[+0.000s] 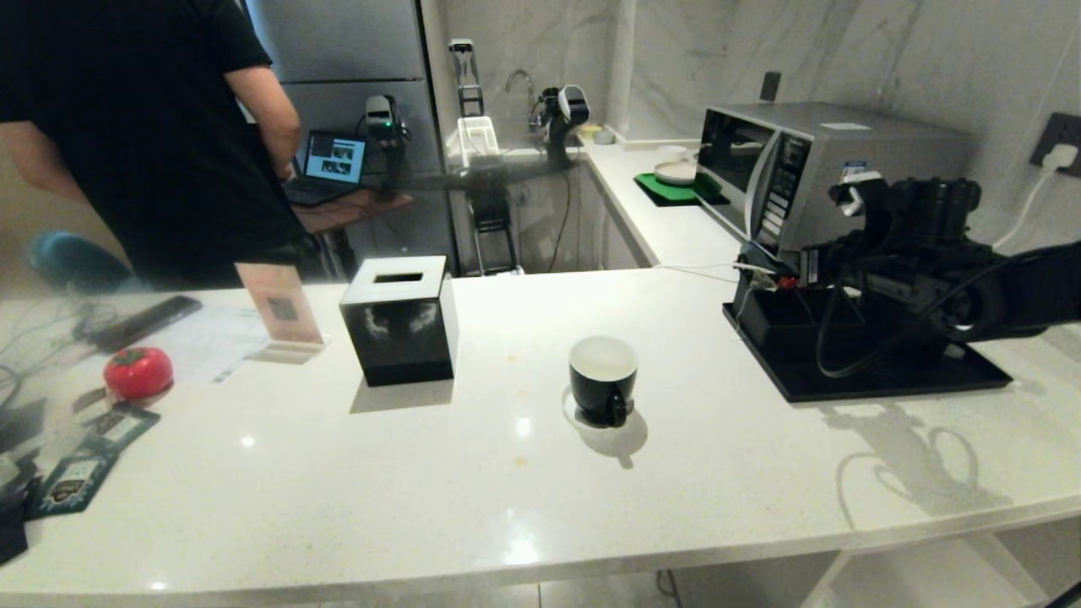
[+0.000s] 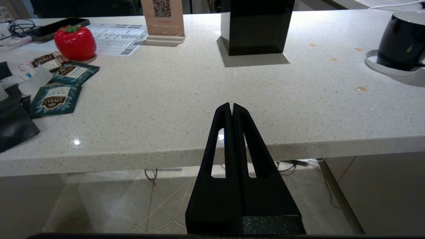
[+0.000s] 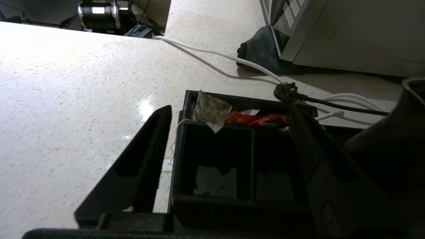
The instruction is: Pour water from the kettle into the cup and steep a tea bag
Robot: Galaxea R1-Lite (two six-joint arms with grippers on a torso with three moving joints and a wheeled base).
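Note:
The black cup point(image 1: 601, 380) with a white inside stands on the white counter, also seen in the left wrist view point(image 2: 401, 39). My right arm point(image 1: 895, 262) reaches over the black tray. The right gripper point(image 3: 229, 111) is open over a low black two-compartment box point(image 3: 215, 205). One finger point(image 3: 142, 159) is outside the box's wall and the other point(image 3: 305, 146) is over its far compartment. The tea bag point(image 3: 211, 109), a pale stained pouch with a white string, lies on the box's far rim just beyond the fingertips. A dark body beside the gripper looks like the kettle point(image 3: 391, 139). My left gripper point(image 2: 231, 105) is shut and empty higher than the counter top.
A black tissue box point(image 1: 397, 321) stands left of the cup. A microwave point(image 1: 811, 169) sits behind the black tray point(image 1: 887, 384). A person in black point(image 1: 143, 127) stands behind the counter. A red tomato-shaped object point(image 2: 74, 41), teal packets point(image 2: 54, 99) and a QR sign point(image 1: 283, 312) are at the left. Cables point(image 3: 215, 54) run behind the box.

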